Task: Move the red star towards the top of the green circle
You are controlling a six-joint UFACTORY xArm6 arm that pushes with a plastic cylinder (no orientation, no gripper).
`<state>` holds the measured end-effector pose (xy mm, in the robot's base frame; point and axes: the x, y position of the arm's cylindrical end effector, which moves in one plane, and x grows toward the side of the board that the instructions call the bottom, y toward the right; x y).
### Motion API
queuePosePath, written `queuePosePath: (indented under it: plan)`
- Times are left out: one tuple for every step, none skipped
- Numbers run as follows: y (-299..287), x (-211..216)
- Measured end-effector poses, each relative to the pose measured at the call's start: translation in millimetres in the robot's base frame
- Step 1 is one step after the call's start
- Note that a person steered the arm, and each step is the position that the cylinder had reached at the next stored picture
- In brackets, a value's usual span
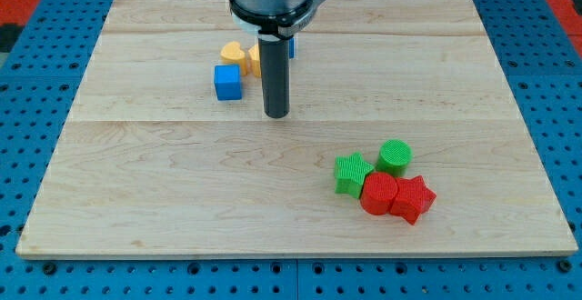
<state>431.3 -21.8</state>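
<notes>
Red star [414, 198] lies flat on the table [182, 200] in the lower right of the frame, the rightmost piece of a tight cluster of four. It has no real long axis, its arms spreading about evenly; one arm points toward the view's right and another toward the view's bottom. Its left side touches a red cylinder [378, 194], which sits just beside it toward the view's left. Above that cylinder, toward the view's top, stands the green circle [395, 156], a short round block close to the star's upper left but whether the two touch I cannot tell. A green star [352, 173] sits at the cluster's left edge, against the red cylinder.

Well apart, near the middle of the frame, my tip [276, 115] rests on bare wood. The end effector is a plain dark rod, holding nothing. Left of the rod is a blue cube [228, 82], with a yellow heart [235, 54] just above it and a yellow block [255, 59] partly hidden behind the rod. A sliver of another blue block [291, 47] shows at the rod's right.
</notes>
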Motion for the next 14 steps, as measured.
queuePosePath:
  plan:
    - [0.0, -0.8]
    - [0.0, -1.3]
    - [0.0, -1.3]
    - [-0.5, 18.5]
    - [-17.6, 61.8]
    - [-38.8, 112.3]
    - [-6.9, 146.7]
    - [92.1, 147.9]
    - [155.2, 158.4]
    - [155.5, 176.8]
    - [168.3, 159.4]
    - [161.6, 134.8]
    - [153.1, 104.6]
    - [153.5, 85.4]
